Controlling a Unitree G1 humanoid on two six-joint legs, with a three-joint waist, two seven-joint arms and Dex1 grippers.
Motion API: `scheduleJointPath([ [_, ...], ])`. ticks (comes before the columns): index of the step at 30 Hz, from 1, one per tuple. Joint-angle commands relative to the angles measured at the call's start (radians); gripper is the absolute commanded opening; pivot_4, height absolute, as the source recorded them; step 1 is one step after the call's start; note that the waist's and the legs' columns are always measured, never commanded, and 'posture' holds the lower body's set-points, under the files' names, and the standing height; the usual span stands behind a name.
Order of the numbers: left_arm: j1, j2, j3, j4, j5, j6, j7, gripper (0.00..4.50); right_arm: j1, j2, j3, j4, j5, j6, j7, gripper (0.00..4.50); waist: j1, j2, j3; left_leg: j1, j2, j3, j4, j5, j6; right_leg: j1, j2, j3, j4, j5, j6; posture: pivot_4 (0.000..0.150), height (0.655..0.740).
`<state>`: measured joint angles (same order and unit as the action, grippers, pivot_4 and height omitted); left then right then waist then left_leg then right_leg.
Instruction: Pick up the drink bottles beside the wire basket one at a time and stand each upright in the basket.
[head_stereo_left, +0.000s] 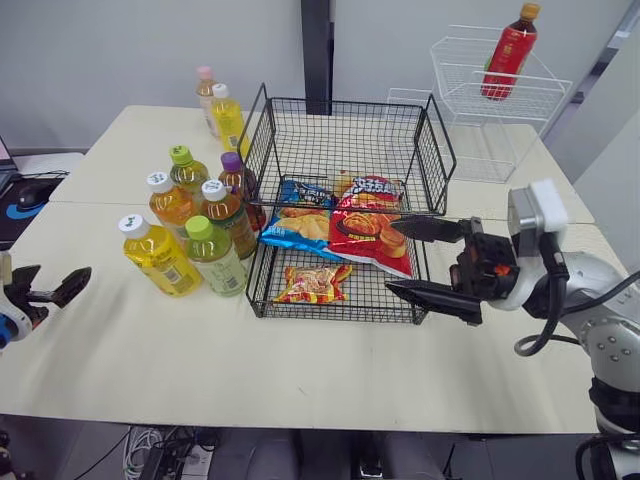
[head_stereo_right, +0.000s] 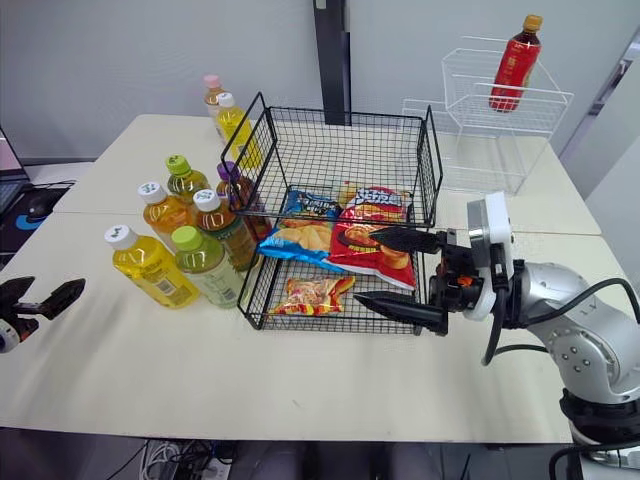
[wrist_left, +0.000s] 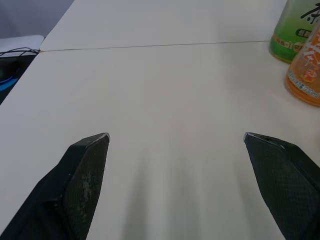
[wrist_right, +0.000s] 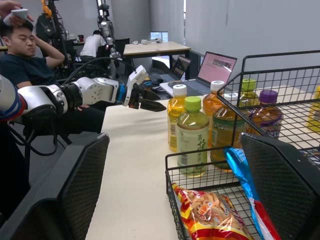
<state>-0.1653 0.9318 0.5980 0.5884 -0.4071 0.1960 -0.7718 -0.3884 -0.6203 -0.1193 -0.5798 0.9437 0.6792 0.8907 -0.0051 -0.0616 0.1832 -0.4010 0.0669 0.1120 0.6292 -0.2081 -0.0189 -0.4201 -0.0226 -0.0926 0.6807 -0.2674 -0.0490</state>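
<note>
Nothing picked yet. The drink bottles (head_stereo_left: 195, 225) stand in a tight cluster on the worktop (head_stereo_left: 300, 370), just beside the wire basket (head_stereo_left: 345, 100) on your left side. Several touch each other, and the nearest ones touch the basket wall.

Left gripper (head_stereo_left: 55, 280): low over the worktop, well apart from the cluster, jaws wide, nothing held. Right gripper (head_stereo_left: 393, 258): at the basket's front right corner, jaws wide and empty, across the basket from the bottles.

Risks:
- The bottles are smooth round plastic with glossy labels, probably slick. A shallow or off-centre pinch could let one twist or slip.
- They're packed close. A wide jaw pushed between them would likely shove a neighbour over, and a fallen one would roll.
- Crinkly foil snack bags (head_stereo_left: 370, 225) cover much of the basket floor. They're soft and uneven, so a bottle stood on them will probably lean or topple. Aim for the bare wire at the back.
- The thin black wire walls flare outward. A low carry could clip the rim.
</note>
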Motion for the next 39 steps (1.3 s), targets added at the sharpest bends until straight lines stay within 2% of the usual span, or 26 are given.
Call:
scheduleJointPath([
  [1, 0.044, -0.001, 0.075, -0.09, -0.039, 0.013, 0.021, 4.48, -0.014, 0.019, 0.007, -0.015, -0.02, -0.054, -0.013, 4.5, 0.0, 0.0, 0.0, 0.0, 0.0, 0.0, 0.0, 0.0, 0.0, 0.0, 0.0, 0.0, 0.0, 0.0, 0.0, 0.15, 0.74],
  [12, 0.138, -0.036, 0.192, -0.237, -0.15, 0.096, 0.011, 4.48, -0.142, 0.087, 0.046, 0.042, 0.007, -0.072, -0.009, 4.5, 0.002, 0.0, 0.0, 0.0, 0.0, 0.0, 0.0, 0.0, 0.0, 0.0, 0.0, 0.0, 0.0, 0.0, 0.0, 0.15, 0.74],
  [17, 0.265, -0.09, 0.291, -0.535, -0.295, 0.235, -0.007, 4.48, -0.192, 0.089, 0.072, 0.057, 0.004, -0.073, 0.018, 4.5, -0.002, 0.0, 0.0, 0.0, 0.0, 0.0, 0.0, 0.0, 0.0, 0.0, 0.0, 0.001, -0.001, 0.0, 0.0, 0.15, 0.74],
  [21, 0.361, -0.135, 0.326, -0.793, -0.387, 0.337, 0.035, 4.48, -0.217, 0.084, 0.079, 0.076, -0.005, -0.083, 0.051, 4.5, 0.0, 0.0, 0.0, 0.0, 0.0, 0.0, 0.0, 0.0, 0.0, 0.0, 0.0, 0.001, 0.0, 0.0, 0.0, 0.15, 0.74],
  [26, 0.263, -0.136, 0.177, -0.867, -0.345, 0.343, 0.114, 4.48, -0.231, 0.098, 0.104, 0.103, -0.04, -0.103, 0.069, 4.5, 0.011, 0.001, 0.0, 0.0, -0.001, -0.001, 0.0, 0.0, 0.0, 0.001, 0.0, 0.0, 0.0, 0.0, 0.0, 0.15, 0.74],
  [31, 0.112, -0.151, 0.037, -0.798, -0.264, 0.303, 0.168, 4.48, -0.24, 0.097, 0.112, 0.112, -0.064, -0.109, 0.069, 4.5, 0.014, 0.0, 0.0, 0.0, -0.001, -0.001, 0.0, 0.0, 0.0, 0.001, 0.0, 0.001, 0.0, 0.0, 0.0, 0.15, 0.74],
  [39, -0.015, -0.177, -0.105, -0.728, -0.181, 0.282, 0.184, 4.48, -0.236, 0.088, 0.098, 0.092, -0.053, -0.09, 0.035, 4.5, 0.003, 0.0, 0.0, 0.0, -0.001, 0.0, 0.0, 0.0, 0.0, 0.0, 0.001, 0.001, 0.0, 0.0, 0.0, 0.15, 0.74],
])
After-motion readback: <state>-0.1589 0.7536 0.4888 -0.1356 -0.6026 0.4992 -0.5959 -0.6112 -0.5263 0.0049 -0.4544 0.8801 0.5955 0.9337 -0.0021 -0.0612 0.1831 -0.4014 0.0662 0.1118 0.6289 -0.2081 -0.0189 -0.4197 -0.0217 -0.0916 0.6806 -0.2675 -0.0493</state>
